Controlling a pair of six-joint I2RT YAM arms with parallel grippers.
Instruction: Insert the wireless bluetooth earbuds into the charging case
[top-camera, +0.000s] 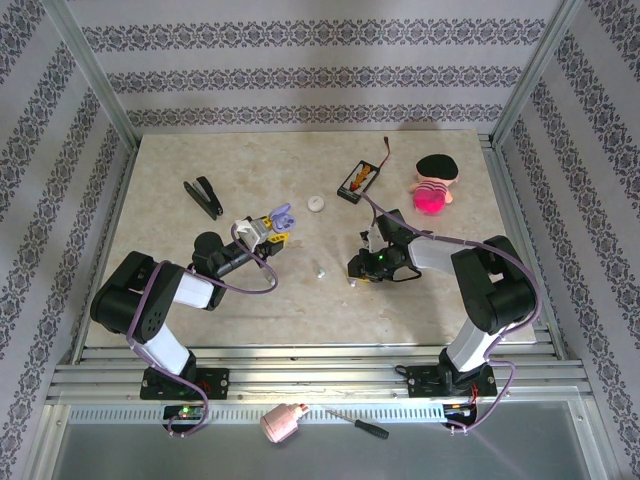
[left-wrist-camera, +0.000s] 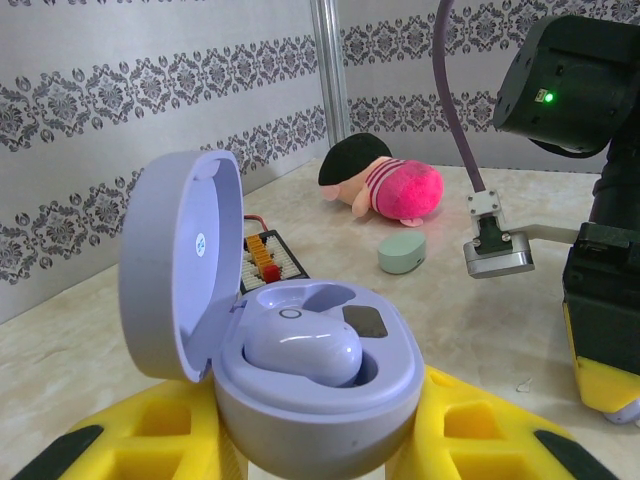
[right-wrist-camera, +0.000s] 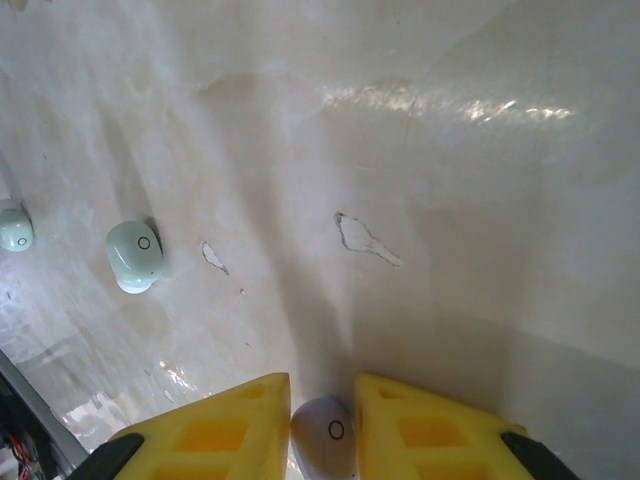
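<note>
**One earbud seated, one yet to be pinched**

Only one of the two claws has hold of something. The left claw (left-wrist-camera: 320, 445) is pressed together on the lavender charging case (left-wrist-camera: 300, 385), gripping the base from both sides. The case's lid (left-wrist-camera: 180, 260) stands open on that claw's left. A seated earbud (left-wrist-camera: 300, 350) already fills the near well, directly above the claw's fingers. The free well appears to lie just behind it.

The right claw (right-wrist-camera: 322, 420) has a pale earbud (right-wrist-camera: 325, 438) between its part-open yellow fingertips, low against the table (right-wrist-camera: 450, 150). That earbud sits right at the tips, with its ringed face turned towards the wrist camera.

To do this step well, the grip should be firm before lifting, because the earbud is smooth and rounded and could squirt out sideways. It then needs carrying across to the open case and lowering straight into the free well, clear of the lid. The left claw should hold the case level and motionless throughout.

Two mint-green earbuds (right-wrist-camera: 133, 255) lie apart from the right claw, up and to its left. A mint-green shell (left-wrist-camera: 401, 252) rests on the table well beyond the left claw.
</note>
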